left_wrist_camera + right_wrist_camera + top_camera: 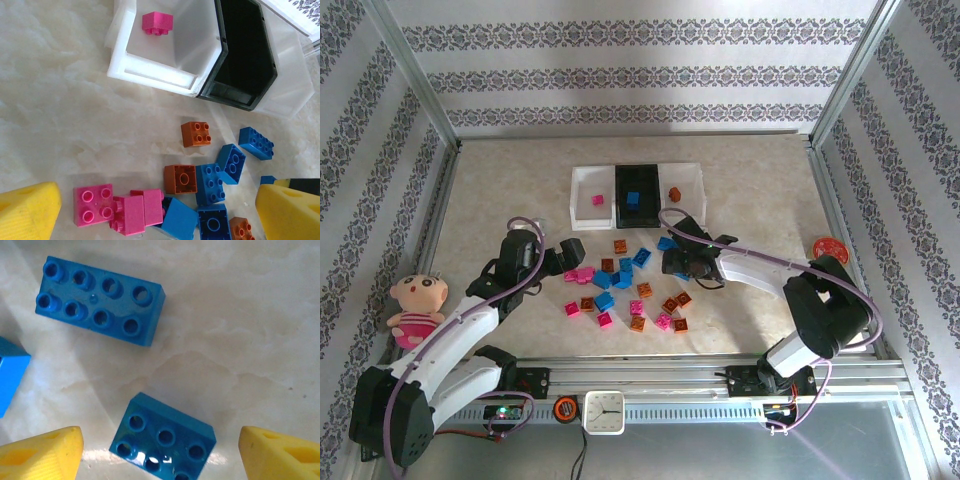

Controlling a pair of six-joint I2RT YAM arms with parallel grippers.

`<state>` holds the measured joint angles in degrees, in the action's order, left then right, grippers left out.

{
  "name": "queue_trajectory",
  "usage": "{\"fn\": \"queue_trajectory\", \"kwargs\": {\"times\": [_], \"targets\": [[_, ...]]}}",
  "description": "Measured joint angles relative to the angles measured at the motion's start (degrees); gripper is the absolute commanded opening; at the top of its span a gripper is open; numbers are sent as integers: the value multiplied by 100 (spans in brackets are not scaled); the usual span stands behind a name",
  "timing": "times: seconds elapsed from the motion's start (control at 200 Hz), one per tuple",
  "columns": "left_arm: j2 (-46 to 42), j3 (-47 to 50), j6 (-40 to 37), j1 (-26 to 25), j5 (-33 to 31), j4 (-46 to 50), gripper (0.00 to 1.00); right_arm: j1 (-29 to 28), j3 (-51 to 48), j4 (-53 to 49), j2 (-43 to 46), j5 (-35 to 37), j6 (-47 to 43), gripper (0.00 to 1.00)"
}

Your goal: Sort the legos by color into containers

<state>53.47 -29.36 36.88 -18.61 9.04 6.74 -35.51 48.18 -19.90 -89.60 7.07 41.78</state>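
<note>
Right fingers (40, 455) stand apart, gripping nothing; a blue brick (162, 440) lies between them, untouched, long axis seemingly across the gap. Left wrist: left fingers (27, 210) wide open, flanking pink bricks (120, 207); 1 pink brick (157, 22) sits in the white bin (150, 75). Top view places the 3 bins (575, 195) beyond the pile (605, 300).

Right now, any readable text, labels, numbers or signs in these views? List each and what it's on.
None can be read as text.
Face of the white clock on the front rail: marks too small to read.
Top of the red disc at the table's right edge: dark marking, too blurred to read.
Studs of the long blue brick in the right wrist view: no legible lettering.
</note>
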Motion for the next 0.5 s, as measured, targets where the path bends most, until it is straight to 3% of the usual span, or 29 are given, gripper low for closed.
{"fn": "queue_trajectory", "kwargs": {"times": [0.28,0.5], "targets": [[-35,66,48,0,0,-4,99,2,0,256,-417,26,326,66],[-35,66,68,0,-2,-4,100,13,0,205,-372,15,291,43]]}}
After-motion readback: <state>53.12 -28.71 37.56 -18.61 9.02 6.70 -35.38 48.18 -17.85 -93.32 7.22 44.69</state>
